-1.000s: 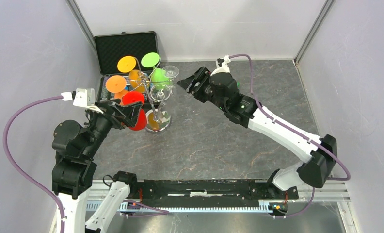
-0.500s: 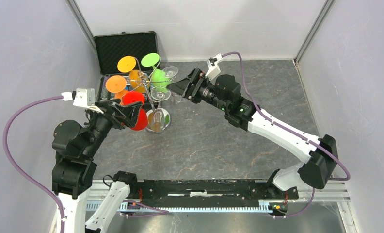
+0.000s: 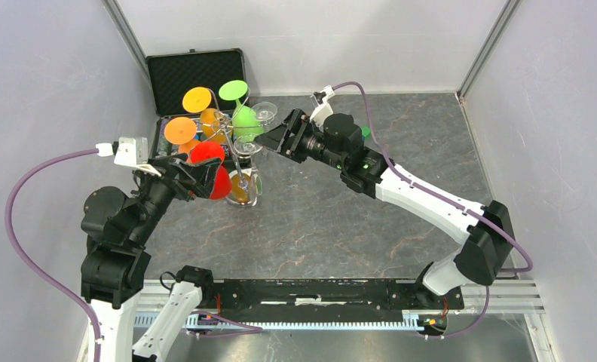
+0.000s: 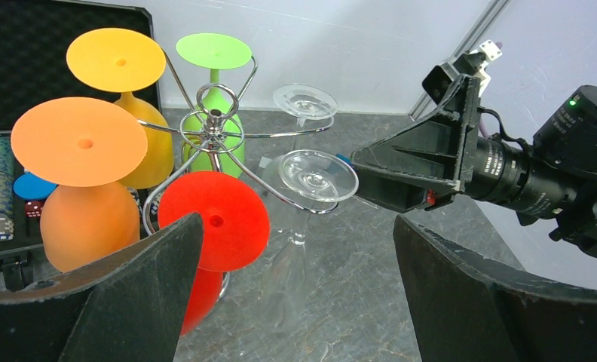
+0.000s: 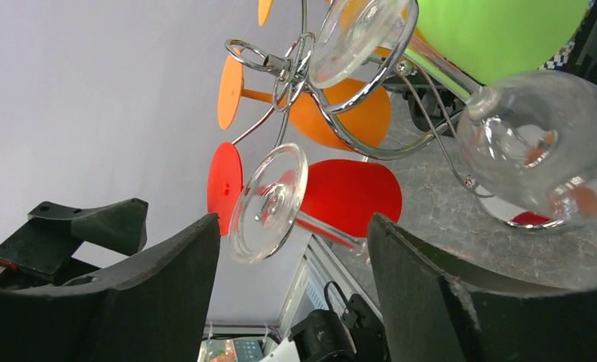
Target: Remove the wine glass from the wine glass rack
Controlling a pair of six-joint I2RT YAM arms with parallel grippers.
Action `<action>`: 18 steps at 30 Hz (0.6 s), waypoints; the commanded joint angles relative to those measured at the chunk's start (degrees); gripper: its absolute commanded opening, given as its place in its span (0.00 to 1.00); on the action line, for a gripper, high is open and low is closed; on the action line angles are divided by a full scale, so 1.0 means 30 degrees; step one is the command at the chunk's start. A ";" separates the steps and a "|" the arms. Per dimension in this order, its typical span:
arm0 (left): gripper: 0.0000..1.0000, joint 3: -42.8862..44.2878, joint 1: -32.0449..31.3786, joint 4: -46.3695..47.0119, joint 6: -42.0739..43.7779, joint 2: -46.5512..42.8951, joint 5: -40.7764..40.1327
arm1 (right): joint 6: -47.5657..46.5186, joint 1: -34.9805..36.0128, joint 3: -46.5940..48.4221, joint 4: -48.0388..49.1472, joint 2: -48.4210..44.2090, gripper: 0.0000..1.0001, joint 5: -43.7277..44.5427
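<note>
At the near left of the grey table [image 3: 318, 219], the left gripper [image 3: 197, 178] points toward the wine glass rack [image 3: 240, 162]. Its fingers are spread wide and grip nothing, though the left wrist view shows the foot of a red glass [image 4: 214, 222] just beside one finger. Past it the rack stands on its round shiny base, left of the table's middle, with glasses hanging bowl-down from the curled arms at its top. An orange glass [image 3: 180, 130] hangs on the left, and a yellow glass [image 3: 197, 99] and a green glass [image 3: 235, 92] hang toward the back. The clear wine glass [image 3: 248, 145] is on the rack, on its right side, with its foot seated in a wire hook. The right gripper [image 3: 269, 136] reaches in from the right with its fingers apart. In the right wrist view the glass's foot lies between them, with a gap showing on each side. A second clear glass [image 3: 264, 111] hangs just behind. Farthest back, a black case [image 3: 175, 72] lies open against the rear-left corner.
</note>
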 commanded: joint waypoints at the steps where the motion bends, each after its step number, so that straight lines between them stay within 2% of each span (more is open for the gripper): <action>1: 1.00 -0.0105 -0.0024 0.0495 0.0571 0.0121 0.0115 | 0.0893 0.0019 0.0563 0.1231 0.0634 0.74 0.0000; 6: 1.00 -0.0165 -0.0023 0.0540 0.0571 0.0149 0.0089 | 0.1618 0.0051 0.1321 0.1475 0.1587 0.58 -0.0403; 14: 1.00 -0.0309 -0.0023 0.0584 0.0599 0.0124 0.0057 | 0.1922 0.0090 0.1823 0.1287 0.2030 0.44 -0.0135; 18: 1.00 -0.0327 -0.0037 0.0584 0.0629 0.0061 0.0027 | 0.1914 0.0160 0.1853 0.0870 0.1738 0.24 0.0280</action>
